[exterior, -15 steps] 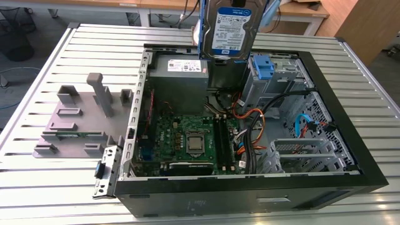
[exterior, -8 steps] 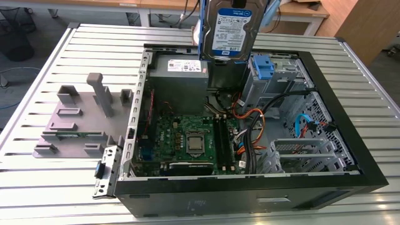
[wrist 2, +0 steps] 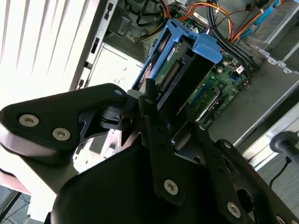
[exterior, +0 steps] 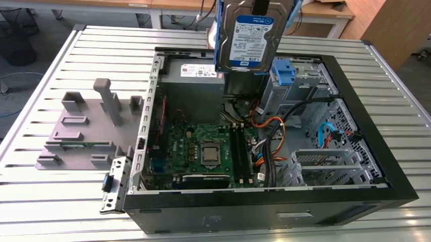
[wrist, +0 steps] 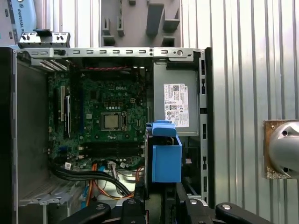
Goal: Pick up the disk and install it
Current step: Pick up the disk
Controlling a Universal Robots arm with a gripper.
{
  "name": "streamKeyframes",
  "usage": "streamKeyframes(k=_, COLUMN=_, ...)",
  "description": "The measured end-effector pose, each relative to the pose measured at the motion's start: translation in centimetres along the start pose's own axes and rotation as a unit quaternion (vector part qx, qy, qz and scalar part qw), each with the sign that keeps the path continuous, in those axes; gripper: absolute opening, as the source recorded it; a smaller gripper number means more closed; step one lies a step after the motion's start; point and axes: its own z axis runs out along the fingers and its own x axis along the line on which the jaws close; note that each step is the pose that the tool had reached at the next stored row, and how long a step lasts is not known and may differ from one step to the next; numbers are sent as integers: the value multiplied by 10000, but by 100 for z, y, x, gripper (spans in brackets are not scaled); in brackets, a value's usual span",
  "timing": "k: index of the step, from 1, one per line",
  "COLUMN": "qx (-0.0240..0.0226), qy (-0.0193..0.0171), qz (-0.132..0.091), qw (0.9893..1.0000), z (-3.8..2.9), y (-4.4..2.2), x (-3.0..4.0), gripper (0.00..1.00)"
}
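1. The ribbed metal bench spreads beneath the hand and carries everything.
2. The open computer case lies on its side on the bench, directly below the hand, with its inside facing up.
3. A grey holder plate with upright pegs sits on the bench beside the case, well apart from the hand.
4. The motherboard lies flat in the case, below the hand and off to one side.
5. The grey power-supply box fills a corner of the case, below the hand.
6. The disk, in its blue carrier, hangs upright from the hand above the case.
7. The hand is closed narrow on the disk's upper end, with fingers on either side.
8. A blue bracket sits in the drive cage below the hand, near the disk's lower edge.
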Motion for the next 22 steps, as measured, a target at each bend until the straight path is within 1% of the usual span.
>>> streamKeyframes(k=10, qx=0, qy=0, qz=0, qw=10000, z=0, y=-10, x=251, gripper=35)
streamKeyframes(k=22, qx=0, qy=-1, qz=0, qw=10000, z=-2, y=-19, x=520, gripper=35)
